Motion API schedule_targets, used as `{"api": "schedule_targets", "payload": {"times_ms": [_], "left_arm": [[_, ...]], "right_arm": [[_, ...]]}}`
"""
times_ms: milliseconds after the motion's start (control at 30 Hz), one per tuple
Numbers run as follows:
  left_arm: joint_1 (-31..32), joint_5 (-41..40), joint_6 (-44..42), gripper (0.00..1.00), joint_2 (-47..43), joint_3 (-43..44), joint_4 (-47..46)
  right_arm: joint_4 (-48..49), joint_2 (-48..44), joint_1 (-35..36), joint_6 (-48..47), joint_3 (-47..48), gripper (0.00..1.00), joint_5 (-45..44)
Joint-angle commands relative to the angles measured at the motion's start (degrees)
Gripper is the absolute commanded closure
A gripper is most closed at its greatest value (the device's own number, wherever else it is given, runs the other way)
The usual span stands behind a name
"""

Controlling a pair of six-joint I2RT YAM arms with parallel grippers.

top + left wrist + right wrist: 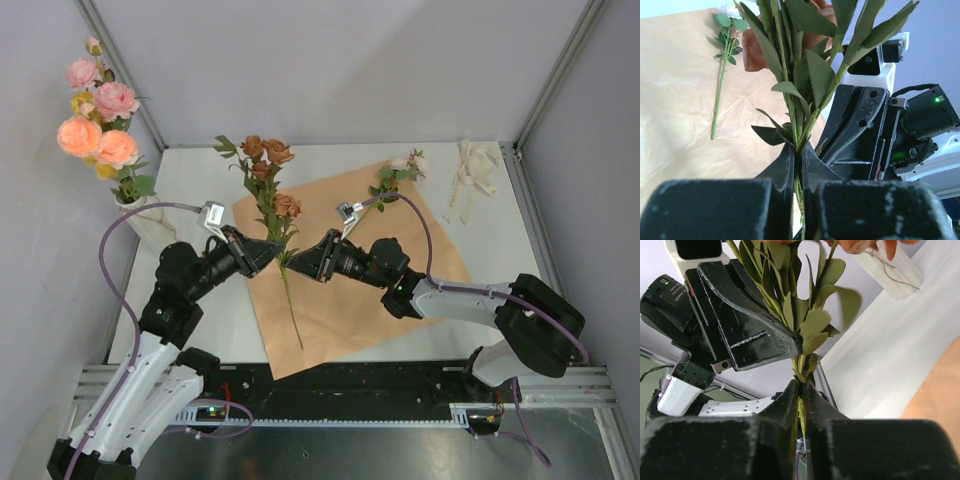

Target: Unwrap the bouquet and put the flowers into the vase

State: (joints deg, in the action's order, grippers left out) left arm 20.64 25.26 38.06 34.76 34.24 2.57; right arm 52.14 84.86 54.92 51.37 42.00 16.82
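Count from my side: two grippers, left gripper (277, 254) and right gripper (298, 262). One vase (150, 228). One paper sheet (340, 320). One ribbon (472, 175). Two loose stems: rust-brown stem (268, 190) carrying four blooms, pale pink stem (392, 178). Bunch (115, 98) in the vase: at least five pink-to-peach blooms.

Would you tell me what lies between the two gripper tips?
The rust-flowered stem: in the top view it runs between the left gripper and right gripper, both pinching it.
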Motion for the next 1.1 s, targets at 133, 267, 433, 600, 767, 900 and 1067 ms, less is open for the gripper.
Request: {"api": "schedule_targets", "payload": {"times_ms": [133,267,433,600,767,900,1067], "left_arm": [[0.3,-6.3,-5.1,1.00,-2.1,3.2,2.7],[0.3,-16.7,-11.4,1.00,-4.4,7.1,6.2],[0.3,-38.9,-23.3,1.00,-6.2,13.1,6.7],[0.2,-56.1,-36.7,1.00,-4.0,17.9,-3.0],[-1.1,-61.3,-52.9,1.00,2.9,25.8,-13.9],[-6.7,-58.4,-57.3,1.00,7.8,29.2,-19.7],[-13.4,-56.4,-59.9,1.00,11.8,28.6,-28.0]], "right_arm": [[0.2,-2.4,0.0,-1.5,-1.7,0.47,-0.7],[-3.4,-6.5,0.0,-3.3,-3.4,0.08,-3.3],[-6.7,-11.2,0.0,-5.0,-5.7,0.01,-6.4],[-11.5,-15.6,-0.3,-6.4,-7.2,0.01,-8.7],[-13.4,-19.6,-1.0,-6.8,-9.1,0.01,-10.3],[-14.5,-23.1,-2.0,-7.1,-10.5,0.01,-10.8],[-15.9,-27.0,-3.5,-7.5,-12.7,0.01,-11.7]]}}
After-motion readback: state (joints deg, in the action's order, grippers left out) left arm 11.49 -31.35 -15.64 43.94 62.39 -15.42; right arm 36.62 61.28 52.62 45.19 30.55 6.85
